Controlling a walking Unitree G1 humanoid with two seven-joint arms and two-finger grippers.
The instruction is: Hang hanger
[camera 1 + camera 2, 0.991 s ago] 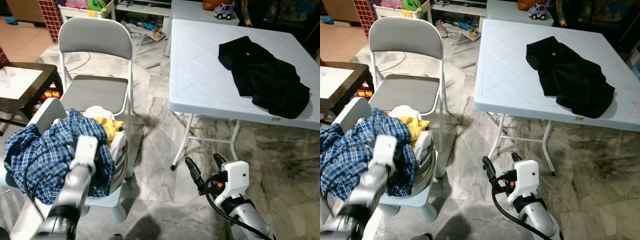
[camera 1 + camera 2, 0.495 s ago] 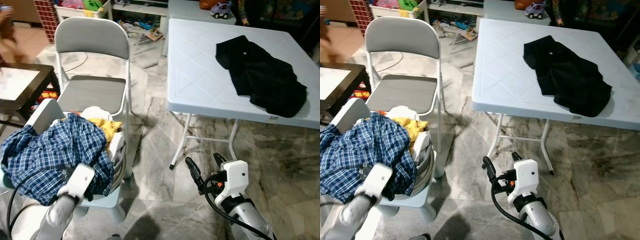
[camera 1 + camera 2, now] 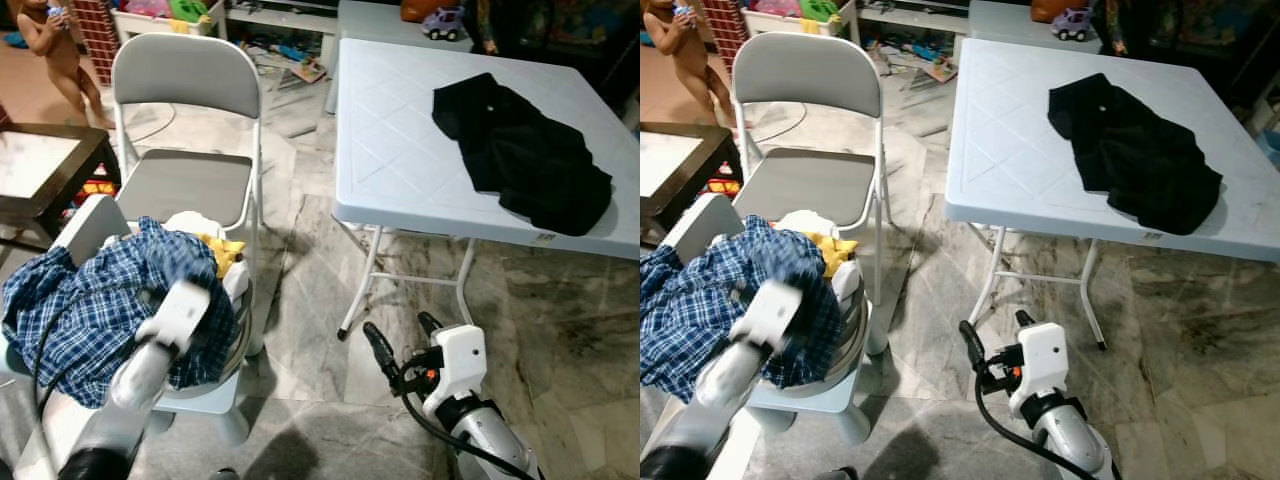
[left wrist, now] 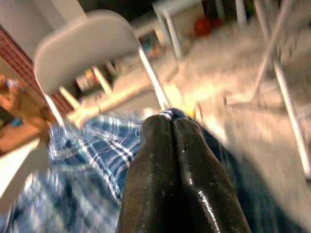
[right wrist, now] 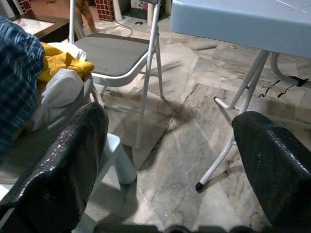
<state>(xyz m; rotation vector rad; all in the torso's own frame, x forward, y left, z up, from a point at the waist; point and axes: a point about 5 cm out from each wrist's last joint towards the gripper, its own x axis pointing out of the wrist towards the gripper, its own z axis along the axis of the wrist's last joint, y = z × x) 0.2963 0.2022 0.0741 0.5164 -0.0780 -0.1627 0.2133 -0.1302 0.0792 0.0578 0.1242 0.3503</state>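
A blue plaid shirt (image 3: 85,300) lies heaped over a laundry basket (image 3: 238,335) with yellow and white clothes (image 3: 215,250) behind it. My left arm (image 3: 175,318) reaches up against that shirt. In the left wrist view the left gripper (image 4: 172,121) is shut, its fingers pinching a bit of the plaid cloth. My right gripper (image 3: 400,337) hangs low over the marble floor, open and empty, its fingers (image 5: 63,165) spread wide. A black garment (image 3: 525,160) lies crumpled on the white folding table (image 3: 390,150).
A grey folding chair (image 3: 190,180) stands behind the basket, which rests on a pale stool (image 3: 205,400). A dark side table (image 3: 40,170) is at the left. A person (image 3: 55,50) stands at the far left. Toys and shelves (image 3: 270,40) line the back.
My left arm has risen a little and turned, still at the plaid shirt. A person has come into view at the far left. The right gripper shifted slightly lower.
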